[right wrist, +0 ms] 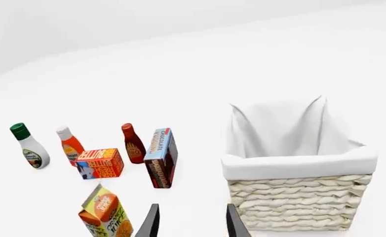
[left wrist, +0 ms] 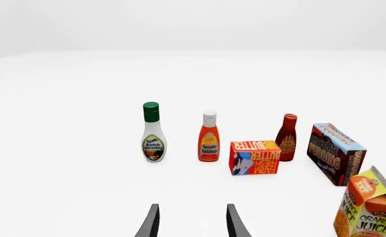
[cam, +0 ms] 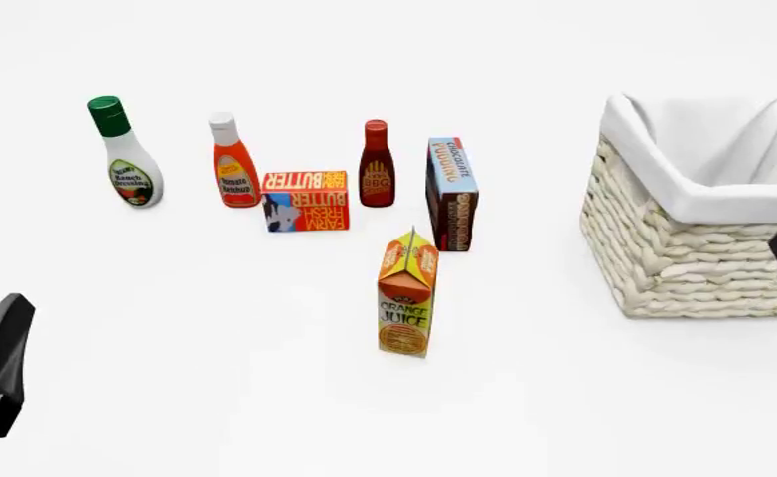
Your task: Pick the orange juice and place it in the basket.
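The left end effector (left wrist: 191, 221) has its two dark fingers spread apart with nothing between them, and the right end effector (right wrist: 191, 221) stands the same way: parted and empty. In the front view only a dark piece of each arm shows at the near left and right edges, well apart from all the groceries, so neither has reached anything.

The orange juice (cam: 407, 295) stands upright on the white surface (cam: 230, 378), near the middle and closer to the arms than the other groceries. Nothing touches it. The basket (cam: 667, 253) sits off to its right, well apart from it, and what shows of the white cloth lining is bare, though its floor is not in view.

Just behind the juice stands a chocolate pudding box (cam: 451, 194). Further left, a row holds a dark red sauce bottle (cam: 377, 165), a butter box (cam: 306, 200), a ketchup bottle (cam: 233, 162) and a ranch dressing bottle (cam: 126, 154), all standing.

By my judgement the task is at its very start. No part is done: reaching for the carton, closing on it, lifting it, carrying it rightward over the basket rim and letting go all remain. The right arm looks better placed for that, since both carton and basket lie ahead of its fingers.
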